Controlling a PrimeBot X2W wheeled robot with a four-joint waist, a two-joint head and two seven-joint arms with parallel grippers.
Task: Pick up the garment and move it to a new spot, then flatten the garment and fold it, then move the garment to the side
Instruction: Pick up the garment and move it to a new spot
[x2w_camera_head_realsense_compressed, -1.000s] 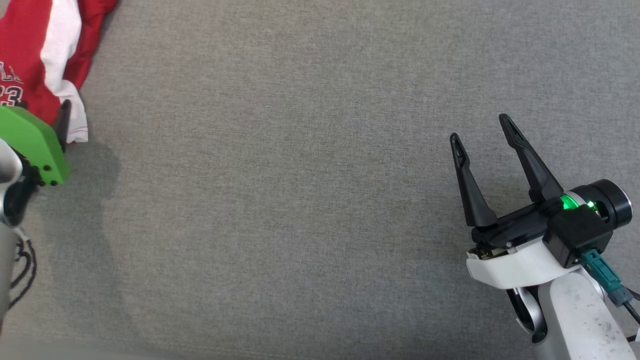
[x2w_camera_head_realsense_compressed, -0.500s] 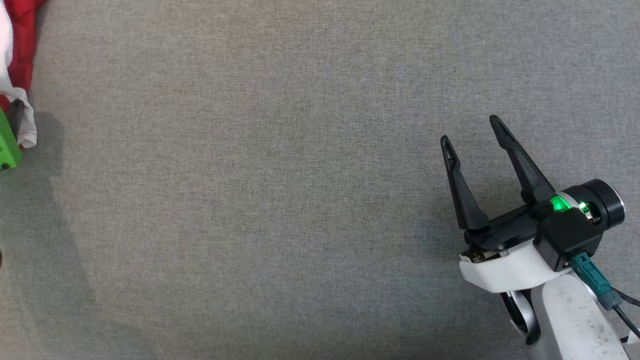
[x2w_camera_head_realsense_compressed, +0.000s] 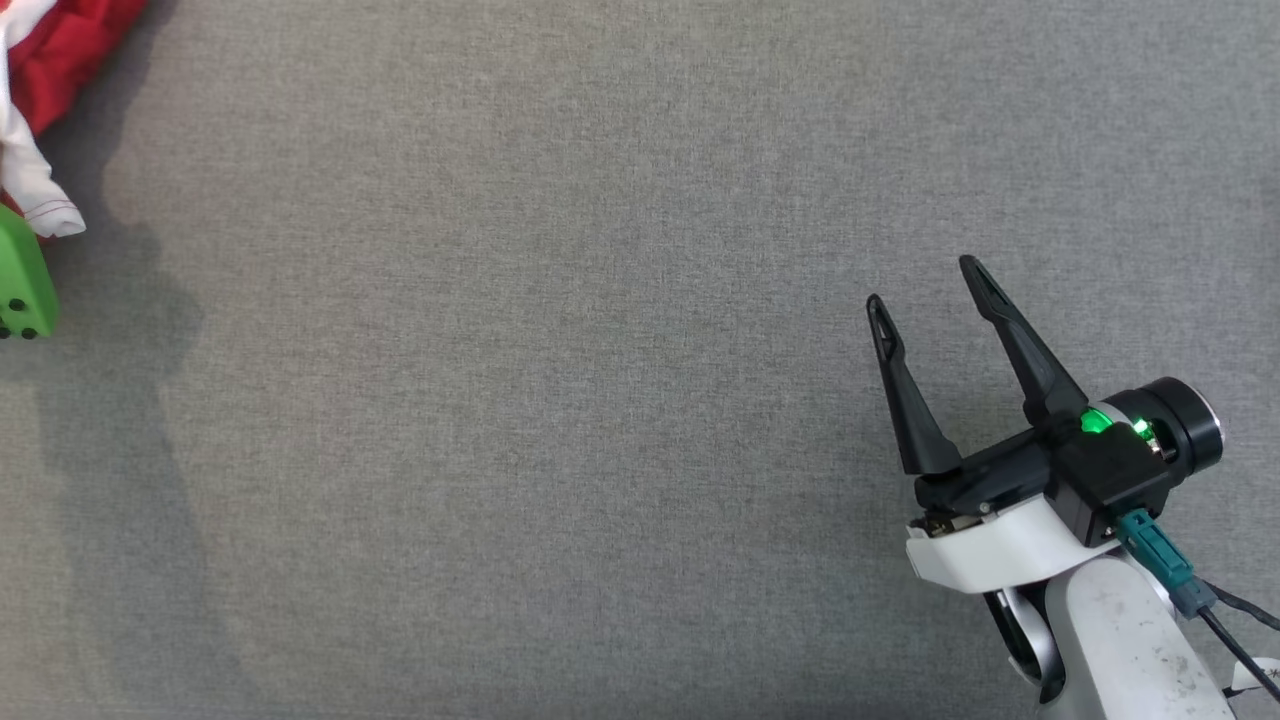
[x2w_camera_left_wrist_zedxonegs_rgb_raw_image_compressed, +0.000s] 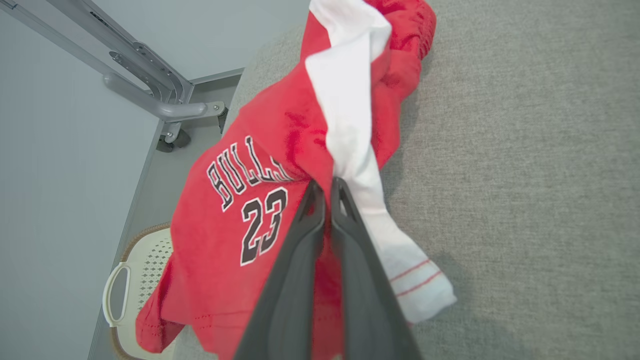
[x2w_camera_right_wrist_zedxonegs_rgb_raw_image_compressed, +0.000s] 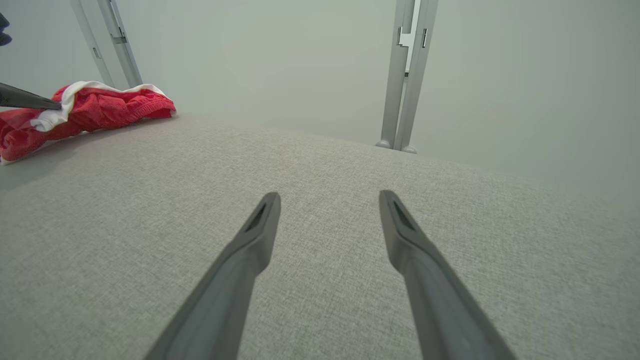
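I'm seeing my left gripper pinching the red-and-white garment at the bench's far left corner; my right gripper is hovering spread, well apart from it.

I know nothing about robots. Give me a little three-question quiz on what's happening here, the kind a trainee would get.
1. True or false: the right arm's jaws are shut on the red garment.
2. Which number is printed on the garment? A) 32 B) 23 C) 45
3. Fill in: the left arm's jaws are closed on the garment right beside its ____ stripe.
Key: 1 false, they stand open over the bare grey table. 2 B. 3 white.
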